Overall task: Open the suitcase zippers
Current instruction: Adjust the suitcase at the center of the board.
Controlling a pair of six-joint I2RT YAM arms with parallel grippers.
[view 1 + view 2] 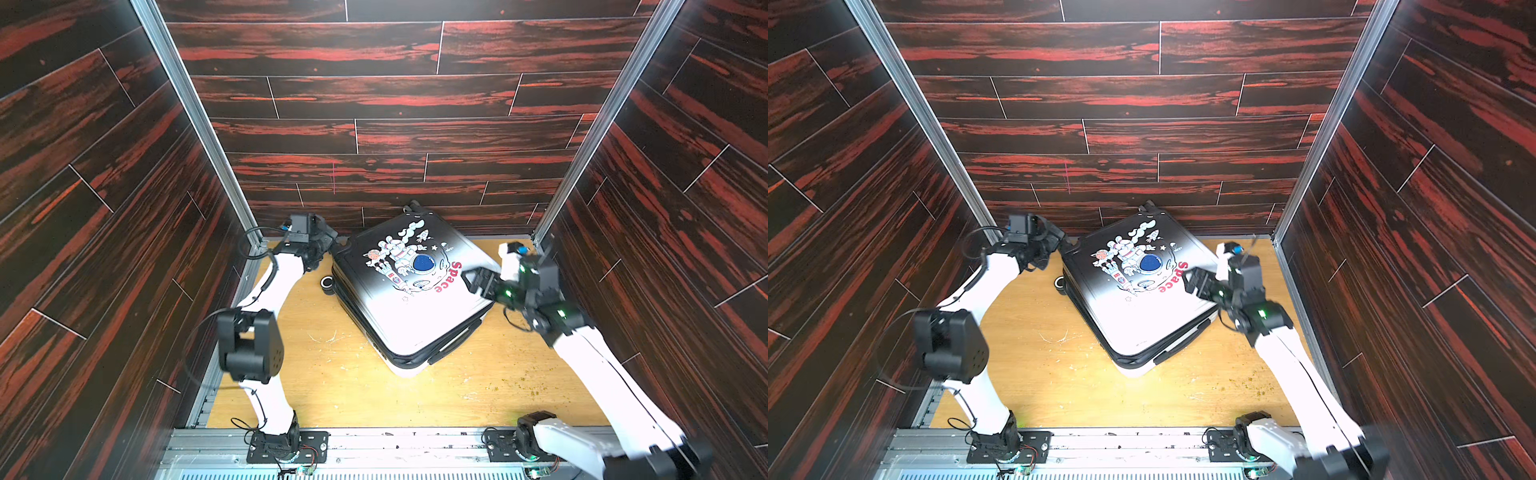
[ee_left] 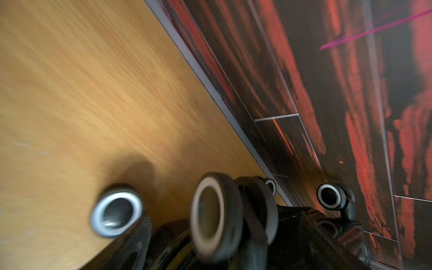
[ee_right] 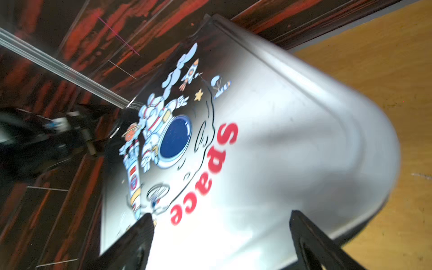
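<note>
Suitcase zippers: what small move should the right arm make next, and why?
Probably bring the right gripper down to the zipper track on the suitcase side: it is open over the white top, gripping nothing, and the case looks closed.

The suitcase [image 1: 415,291] lies shut, astronaut print up, zippers [image 1: 419,352] ringing its rim.

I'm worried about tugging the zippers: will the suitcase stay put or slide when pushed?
The suitcase lies flat on its broad side, so tipping seems unlikely. Its wheels stick out sideways, so it probably slides, not rolls, on the wooden table. The glossy shell looks stiff and likely slippery.
</note>
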